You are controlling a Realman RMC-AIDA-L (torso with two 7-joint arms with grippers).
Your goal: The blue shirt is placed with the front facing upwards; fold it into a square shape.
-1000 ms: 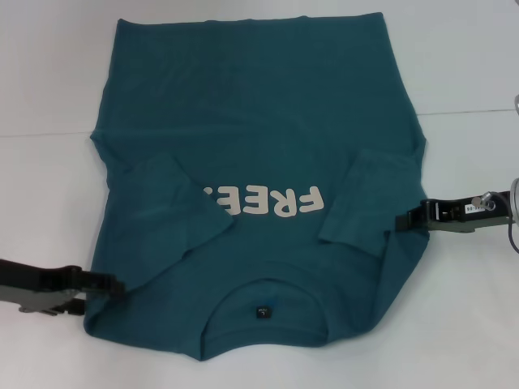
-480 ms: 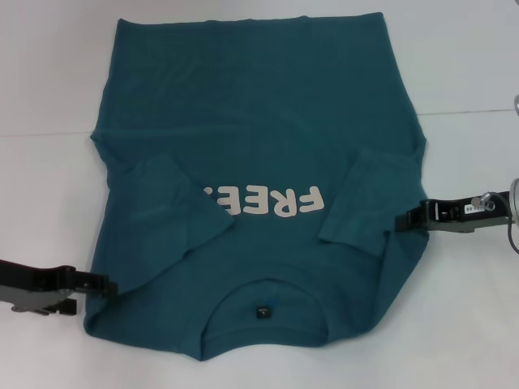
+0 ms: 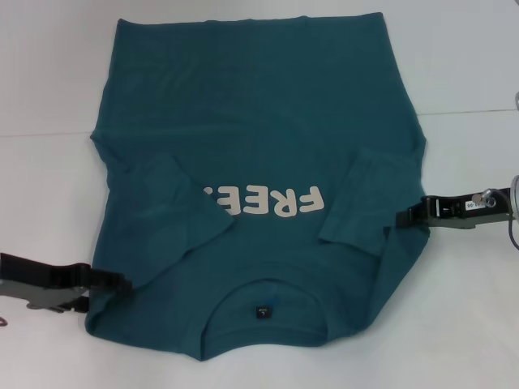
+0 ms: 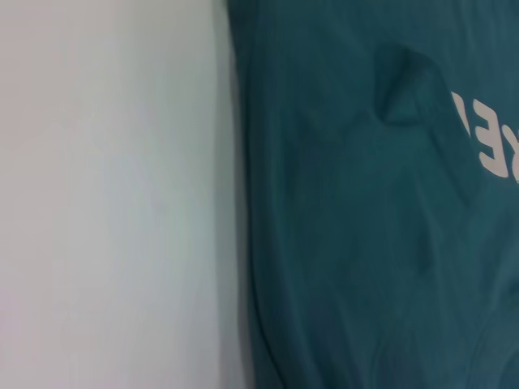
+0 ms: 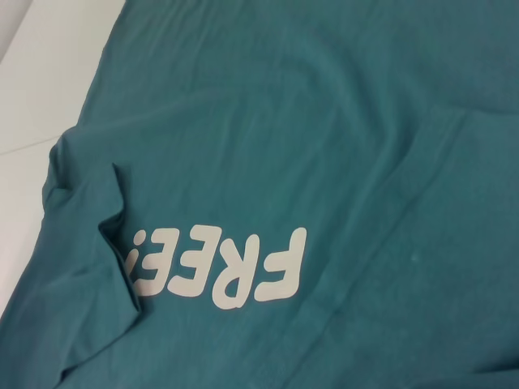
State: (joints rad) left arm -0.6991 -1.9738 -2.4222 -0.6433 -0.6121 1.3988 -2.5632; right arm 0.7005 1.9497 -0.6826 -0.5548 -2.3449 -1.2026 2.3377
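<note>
The blue shirt (image 3: 259, 138) lies flat on the white table, front up, with the cream letters "FREE" (image 3: 272, 203) showing. Its neckline and dark tag (image 3: 262, 311) are at the near edge. Both sleeves are folded inward over the chest. My left gripper (image 3: 122, 284) reaches in low from the left and overlaps the shirt's near left edge. At the right edge, level with the folded sleeve, sits my right gripper (image 3: 403, 217). The left wrist view shows the shirt (image 4: 365, 243) beside bare table. Cloth and lettering (image 5: 219, 275) fill the right wrist view.
The white table (image 3: 462, 65) extends on both sides of the shirt and in front of it. A faint seam line crosses the table (image 3: 470, 111) behind the right arm. Nothing else stands on it.
My left gripper shifted slightly over the shirt's edge. My right gripper stayed in place. The shirt lies as before.
</note>
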